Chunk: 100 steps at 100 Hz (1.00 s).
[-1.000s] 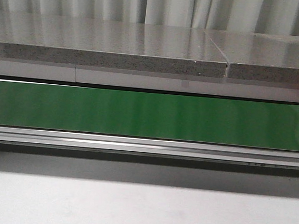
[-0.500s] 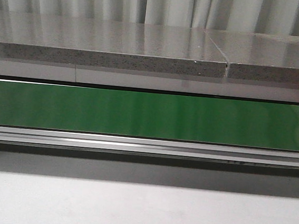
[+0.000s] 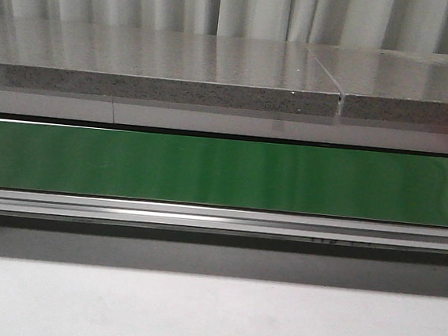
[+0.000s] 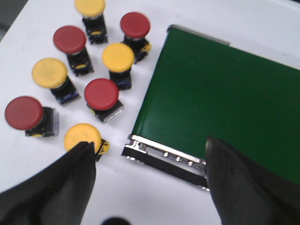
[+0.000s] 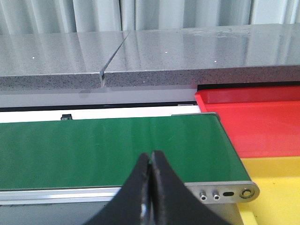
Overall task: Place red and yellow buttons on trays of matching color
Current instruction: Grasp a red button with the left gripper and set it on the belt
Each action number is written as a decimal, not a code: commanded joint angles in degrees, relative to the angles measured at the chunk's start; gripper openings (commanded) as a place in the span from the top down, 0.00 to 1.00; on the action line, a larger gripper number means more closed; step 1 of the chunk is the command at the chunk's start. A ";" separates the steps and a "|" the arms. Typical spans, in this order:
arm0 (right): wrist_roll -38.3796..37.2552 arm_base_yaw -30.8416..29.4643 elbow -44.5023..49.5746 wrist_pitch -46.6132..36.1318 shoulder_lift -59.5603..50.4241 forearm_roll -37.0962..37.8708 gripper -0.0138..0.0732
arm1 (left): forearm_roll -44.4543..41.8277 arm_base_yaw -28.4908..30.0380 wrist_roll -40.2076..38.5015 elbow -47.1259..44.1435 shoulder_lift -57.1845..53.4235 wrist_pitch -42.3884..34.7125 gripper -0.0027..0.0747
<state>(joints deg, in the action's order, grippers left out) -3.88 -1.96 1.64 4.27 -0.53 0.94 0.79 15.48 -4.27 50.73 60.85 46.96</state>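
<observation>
Grey stone counter spanning the back, green conveyor belt running in front of it, white table lying nearest. Red tray and yellow tray sitting just beyond the belt's end. Left gripper hanging with fingers spread wide, gripping nothing, above four red buttons and four yellow buttons clustering on the table beside the belt. Right gripper hovering over the belt, fingers pressing together, carrying nothing.
</observation>
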 commanded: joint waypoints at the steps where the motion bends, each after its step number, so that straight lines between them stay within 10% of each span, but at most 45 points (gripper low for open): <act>1: 0.28 -0.06 -0.94 -4.75 -0.55 0.41 0.92 | 0.81 2.92 -0.62 3.19 1.77 0.77 0.33; 100: 0.28 -0.06 -0.94 -4.75 -0.55 0.41 0.92 | 3.86 8.05 2.06 23.14 38.66 10.84 0.33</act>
<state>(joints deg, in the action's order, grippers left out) -3.88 -1.96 1.64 4.27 -0.53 0.94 3.59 23.52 -2.38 71.71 100.41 57.84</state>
